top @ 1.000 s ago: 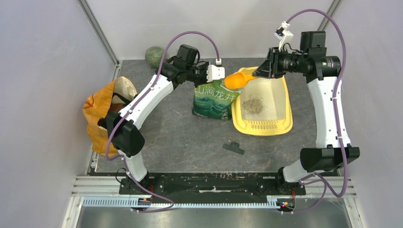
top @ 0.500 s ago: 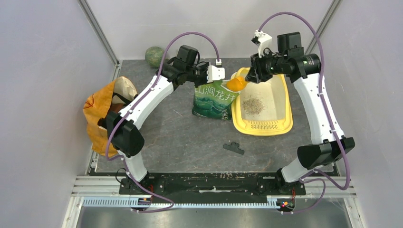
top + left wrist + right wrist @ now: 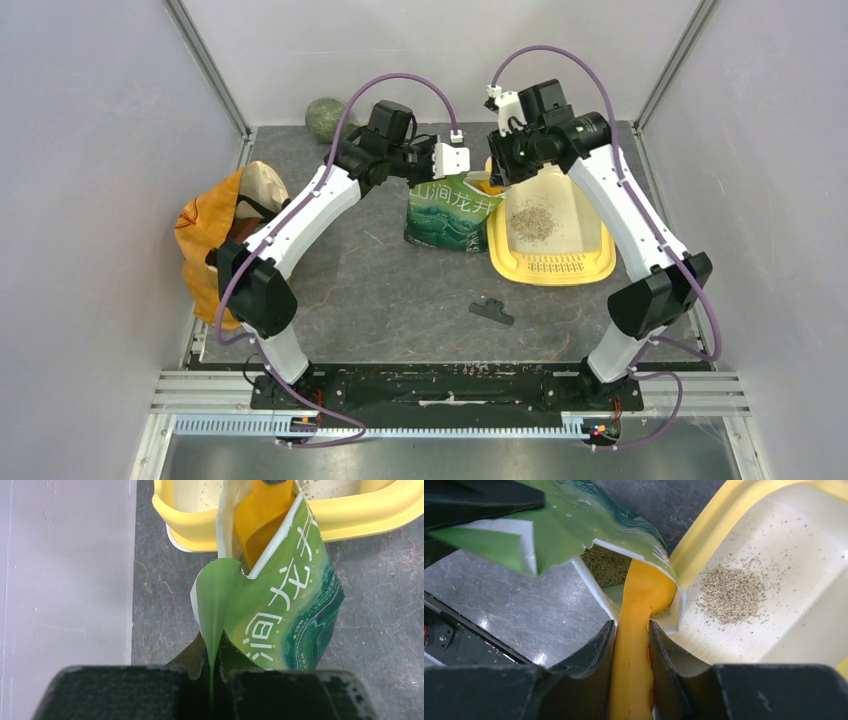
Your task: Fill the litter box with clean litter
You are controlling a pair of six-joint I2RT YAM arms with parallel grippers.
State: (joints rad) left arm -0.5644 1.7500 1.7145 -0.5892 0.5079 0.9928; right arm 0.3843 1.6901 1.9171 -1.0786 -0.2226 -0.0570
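Note:
The yellow litter box (image 3: 550, 268) lies right of centre, with a small pile of clean litter (image 3: 533, 220) in its pale basin. In the right wrist view the litter (image 3: 731, 592) sits just past the box's rim (image 3: 709, 530). A green pouch (image 3: 450, 210) stands against the box's left side. My left gripper (image 3: 212, 647) is shut on the pouch's (image 3: 285, 610) top flap, which keeps its mouth open. My right gripper (image 3: 631, 630) is shut on the handle of an orange scoop (image 3: 644, 595). The scoop's head is dipped into the pouch's mouth, where more granules (image 3: 606, 565) show.
An orange-yellow bag (image 3: 215, 240) slumps at the left wall. A green round object (image 3: 325, 118) rests at the back left corner. A small black clip (image 3: 492, 311) lies on the mat in front of the pouch. Metal frame posts line both back corners.
My right arm has swung left from above the litter box, carrying the scoop over to the pouch and into its mouth. The left arm has kept its hold and barely moved.

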